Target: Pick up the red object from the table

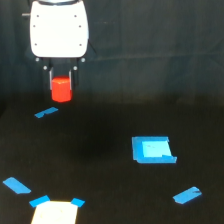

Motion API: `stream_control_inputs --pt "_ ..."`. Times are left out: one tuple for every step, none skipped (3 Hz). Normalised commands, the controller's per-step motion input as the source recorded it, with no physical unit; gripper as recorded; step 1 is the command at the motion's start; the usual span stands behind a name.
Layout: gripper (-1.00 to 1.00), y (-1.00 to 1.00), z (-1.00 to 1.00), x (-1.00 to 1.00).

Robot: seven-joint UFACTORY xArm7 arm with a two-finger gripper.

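The red object (pixel 61 89) is a small bright red-orange stubby cylinder, held between the two fingers of my gripper (pixel 61 84) at the upper left of the exterior view. It hangs above the black table (pixel 100 165), apart from the surface. The gripper is shut on it, with the white arm body (pixel 58 27) directly above. The upper part of the cylinder sits between the fingers and its lower part sticks out below them.
A flat blue square piece (pixel 153 149) lies right of centre on the table. Blue tape strips lie at the left (pixel 46 113), lower left (pixel 16 185) and lower right (pixel 187 195). A pale yellowish patch (pixel 55 212) with blue corners is at the bottom edge.
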Motion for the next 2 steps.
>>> stream_control_inputs --pt "-1.00 0.86 0.78 0.52" --pt "-1.00 -1.00 0.01 -0.28"
